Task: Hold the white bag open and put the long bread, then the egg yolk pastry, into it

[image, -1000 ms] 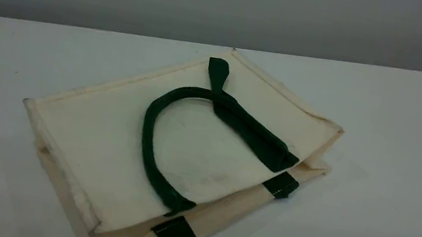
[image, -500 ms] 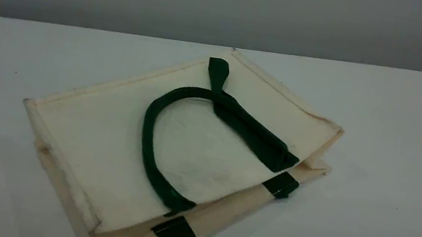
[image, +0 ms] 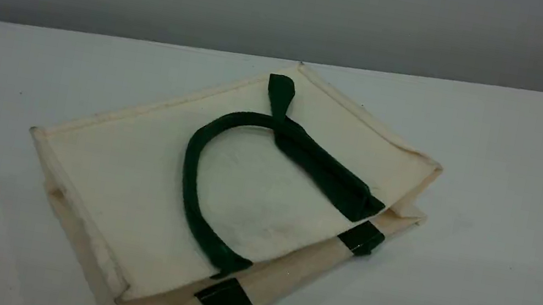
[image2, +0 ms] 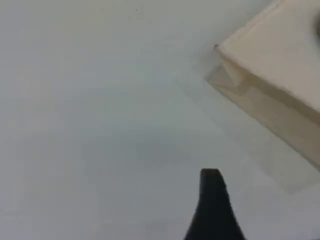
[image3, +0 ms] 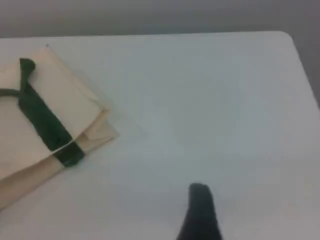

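The white bag (image: pixel 135 167) lies flat in the middle of the table, its mouth pressed together and turned toward the view's lower right. One dark green handle (image: pixel 190 171) curls over its top face, and green patches (image: pixel 224 301) mark the rim. The long bread and the egg yolk pastry are out of view. Neither arm appears in the scene view. In the left wrist view one dark fingertip (image2: pixel 212 182) hangs over bare table in front of a bag (image2: pixel 280 55) corner. In the right wrist view a fingertip (image3: pixel 199 197) hovers right of the bag (image3: pixel 55 105). Nothing is held by either.
The white table (image: pixel 517 218) runs wide on both sides of the bag. Its far edge (image: pixel 102 35) meets a grey wall. The right wrist view shows the table's rounded far right corner (image3: pixel 285 36).
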Controlling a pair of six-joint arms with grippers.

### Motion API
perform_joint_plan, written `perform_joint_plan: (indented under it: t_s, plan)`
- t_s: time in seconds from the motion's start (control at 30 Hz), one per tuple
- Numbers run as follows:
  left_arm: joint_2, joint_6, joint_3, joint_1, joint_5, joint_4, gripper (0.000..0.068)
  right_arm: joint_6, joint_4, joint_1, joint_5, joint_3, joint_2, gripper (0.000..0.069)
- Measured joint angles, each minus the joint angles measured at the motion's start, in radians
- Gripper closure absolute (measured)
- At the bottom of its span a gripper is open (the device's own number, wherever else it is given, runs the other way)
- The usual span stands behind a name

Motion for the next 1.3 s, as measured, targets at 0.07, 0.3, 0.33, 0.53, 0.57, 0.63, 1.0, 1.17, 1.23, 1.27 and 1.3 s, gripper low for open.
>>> perform_joint_plan:
  t_s: [0.07,0.3,0.33,0.53,0.57,0.63,1.0,1.17,1.23,1.27,1.3]
  plan:
    - [-0.005,0.000,0.000,0.000,0.001,0.000,0.0229,0.000,0.005,0.000,0.000,0.000,-0.008,0.0200]
    - [-0.095,0.003,0.000,0.050,0.002,-0.001,0.0229,0.000,0.004,0.000,0.001,0.000,-0.042,0.0200]
    - [-0.095,0.003,0.000,0.050,0.002,-0.001,0.0229,0.000,0.004,0.000,0.001,0.000,-0.042,0.0200]
    - [-0.124,0.003,0.000,0.028,0.001,0.000,0.0229,0.000,-0.002,0.001,0.001,0.000,-0.041,0.0200]
    - [-0.129,0.003,0.000,0.019,0.001,0.000,0.0229,0.000,-0.002,0.001,0.001,0.000,-0.041,0.0200]
    - [-0.135,0.003,0.000,-0.002,0.001,0.002,0.0229,0.000,-0.001,-0.002,0.001,0.000,-0.041,0.0200]
    - [-0.150,0.003,0.000,-0.003,0.002,0.000,0.0229,0.000,0.000,-0.027,0.001,0.000,-0.041,0.0200]
    - [-0.149,0.003,0.000,-0.003,0.002,0.000,0.0229,0.000,0.000,-0.027,0.001,0.000,-0.041,0.0200]
    - [-0.149,0.003,0.000,-0.003,0.001,0.000,0.0229,0.000,0.000,-0.027,0.001,0.000,-0.041,0.0200]
    - [-0.149,0.003,0.000,-0.003,0.001,0.000,0.0229,0.000,0.000,-0.027,0.001,0.000,-0.041,0.0200]
    - [-0.149,0.003,0.000,-0.003,0.001,0.000,0.0229,0.000,0.000,-0.027,0.001,0.000,-0.041,0.0200]
